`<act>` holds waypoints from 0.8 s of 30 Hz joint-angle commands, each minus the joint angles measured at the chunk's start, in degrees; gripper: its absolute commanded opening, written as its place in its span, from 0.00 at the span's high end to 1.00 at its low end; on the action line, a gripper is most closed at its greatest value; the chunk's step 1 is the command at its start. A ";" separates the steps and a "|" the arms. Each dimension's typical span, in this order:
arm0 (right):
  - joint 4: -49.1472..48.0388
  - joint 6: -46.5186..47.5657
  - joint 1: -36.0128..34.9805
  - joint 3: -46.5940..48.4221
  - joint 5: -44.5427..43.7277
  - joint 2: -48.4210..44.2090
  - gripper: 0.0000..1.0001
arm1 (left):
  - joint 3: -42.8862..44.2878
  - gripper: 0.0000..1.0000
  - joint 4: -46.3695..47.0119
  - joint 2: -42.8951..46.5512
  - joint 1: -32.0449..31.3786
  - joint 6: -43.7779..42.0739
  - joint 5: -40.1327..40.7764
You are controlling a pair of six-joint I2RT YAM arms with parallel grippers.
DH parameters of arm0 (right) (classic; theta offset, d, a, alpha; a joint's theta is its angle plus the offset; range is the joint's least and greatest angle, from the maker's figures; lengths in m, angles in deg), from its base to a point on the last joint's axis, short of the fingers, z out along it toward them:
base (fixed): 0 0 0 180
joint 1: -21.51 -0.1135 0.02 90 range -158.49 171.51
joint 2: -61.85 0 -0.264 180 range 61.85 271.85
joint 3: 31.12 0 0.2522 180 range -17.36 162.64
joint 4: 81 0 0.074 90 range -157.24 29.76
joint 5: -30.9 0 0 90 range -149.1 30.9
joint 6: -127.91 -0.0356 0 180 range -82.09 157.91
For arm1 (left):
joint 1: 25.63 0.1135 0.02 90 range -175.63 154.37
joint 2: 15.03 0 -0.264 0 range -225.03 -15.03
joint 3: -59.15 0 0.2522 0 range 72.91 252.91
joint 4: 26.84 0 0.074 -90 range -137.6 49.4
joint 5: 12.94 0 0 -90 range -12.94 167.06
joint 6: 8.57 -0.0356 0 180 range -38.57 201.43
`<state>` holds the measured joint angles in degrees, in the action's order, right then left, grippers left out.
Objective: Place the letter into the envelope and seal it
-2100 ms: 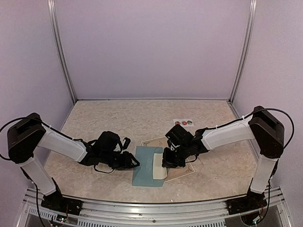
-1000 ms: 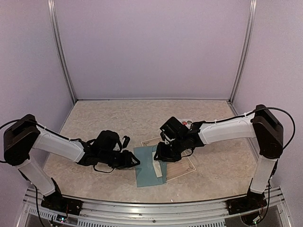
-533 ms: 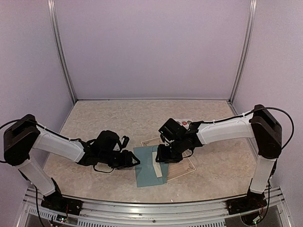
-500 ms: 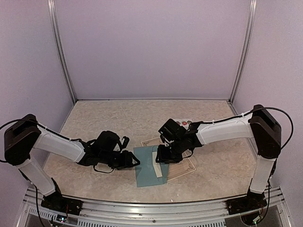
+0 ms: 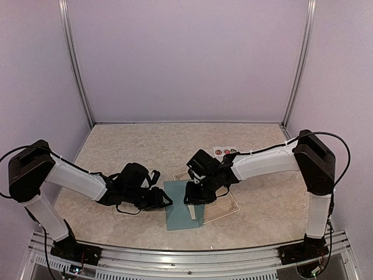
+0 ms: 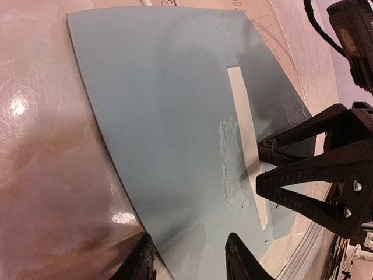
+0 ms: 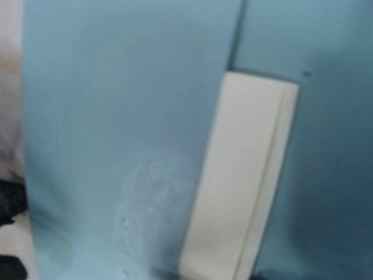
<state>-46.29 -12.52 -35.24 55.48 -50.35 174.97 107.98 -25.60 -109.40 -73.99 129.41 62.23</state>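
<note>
On beige marbled tabletop (image 5: 145,146), teal envelope (image 5: 176,211), lilac walls (image 5: 186,58) around

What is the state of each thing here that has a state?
Teal paper envelope: lying flat, letter partly inside.
White folded paper letter: mostly in the envelope, one strip showing.
Left hand: open, over the envelope's edge.
Right hand: open, tips by the letter's strip.

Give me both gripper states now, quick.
Left gripper: open, astride the envelope edge.
Right gripper: part open, at the letter.
</note>
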 commanded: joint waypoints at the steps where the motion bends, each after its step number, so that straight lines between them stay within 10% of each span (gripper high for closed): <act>1: -0.11 0.43 -1.14 1.95 1.22 2.25 0.60 | -0.44 0.62 0.99 -0.92 -0.40 -0.16 -0.85; 24: 1.37 1.33 -1.46 2.21 -5.65 -3.23 0.57 | 0.23 0.59 -2.06 3.65 1.30 -1.65 1.90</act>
<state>-46.75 -11.43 -37.10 58.08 -52.12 176.30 107.98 -26.56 -108.55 -73.83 128.80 63.13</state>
